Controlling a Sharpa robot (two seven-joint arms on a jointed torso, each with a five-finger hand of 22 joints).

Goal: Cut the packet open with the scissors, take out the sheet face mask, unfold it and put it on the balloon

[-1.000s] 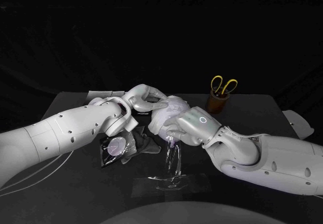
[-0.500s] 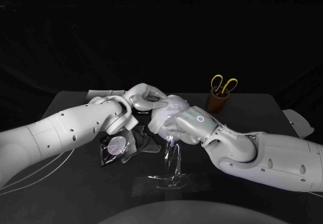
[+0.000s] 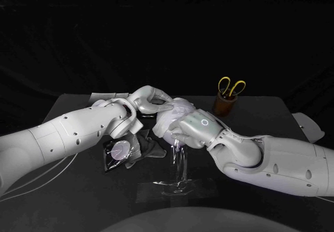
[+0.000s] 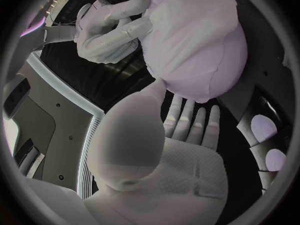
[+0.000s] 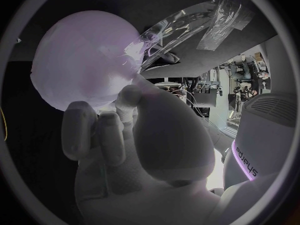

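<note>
1 balloon (image 3: 174, 112) sits on 1 clear stand (image 3: 179, 166), centre. 2 hands touch it: left hand (image 3: 148, 100) spread flat, right hand (image 3: 193, 126) curled, grip unclear. 1 packet (image 3: 119, 152) near-left, 1 scissors (image 3: 231, 88) far-right.

L hand (image 3: 149, 100) fingers (image 4: 187, 119) straight, R hand (image 3: 191, 125) curled

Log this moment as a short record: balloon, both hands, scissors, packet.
balloon: on clear stand; pale sheet over it looks like the mask
left hand: at balloon's far left side, fingers apart, touching it
right hand: against balloon's near right side, fingers on it; grip unclear
scissors: yellow handles up, standing in brown cup, untouched
packet: lying on table left of the stand
</note>
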